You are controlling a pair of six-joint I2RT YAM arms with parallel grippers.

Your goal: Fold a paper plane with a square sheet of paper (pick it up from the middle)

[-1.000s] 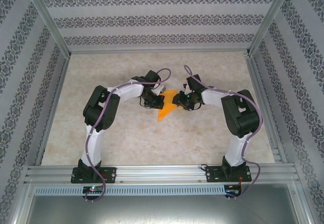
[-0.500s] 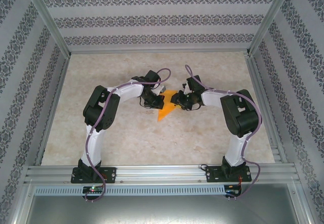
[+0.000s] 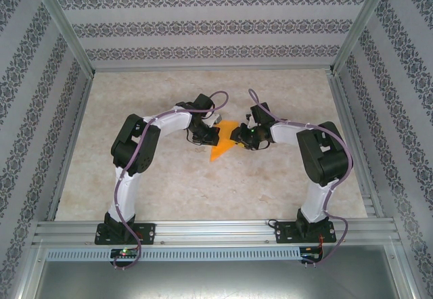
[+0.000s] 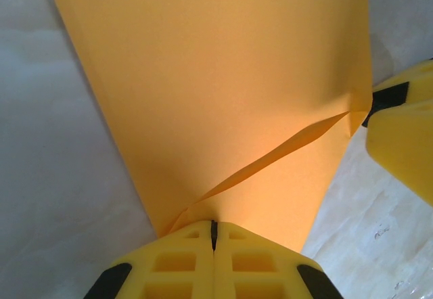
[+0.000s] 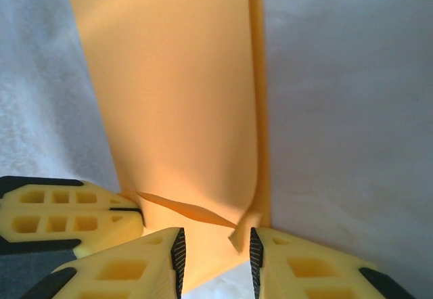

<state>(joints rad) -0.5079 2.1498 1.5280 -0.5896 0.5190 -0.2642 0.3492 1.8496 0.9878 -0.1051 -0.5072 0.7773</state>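
The square sheet of paper [image 3: 222, 151] is bright orange, partly folded, and lies at the table's middle between both grippers. My left gripper [image 3: 212, 135] is shut on one end of it; in the left wrist view the closed yellow fingers [image 4: 189, 258] pinch the sheet [image 4: 223, 76] where a raised fold line [image 4: 277, 153] begins. My right gripper [image 5: 215, 258] stands open astride the opposite edge of the sheet [image 5: 183, 109]. A curled-up corner [image 5: 243, 228] of the sheet rests near its right pad. The paper plane's dart shape is not formed.
The marbled tabletop [image 3: 169, 184] is ringed by aluminium rails [image 3: 203, 230] and patterned walls. In the right wrist view the left gripper's fingers [image 5: 67, 218] sit close on the left; in the left wrist view a right fingertip [image 4: 406, 136] sits at the sheet's right corner.
The right wrist has shifted slightly beside the paper. The left gripper and the sheet have stayed in place.
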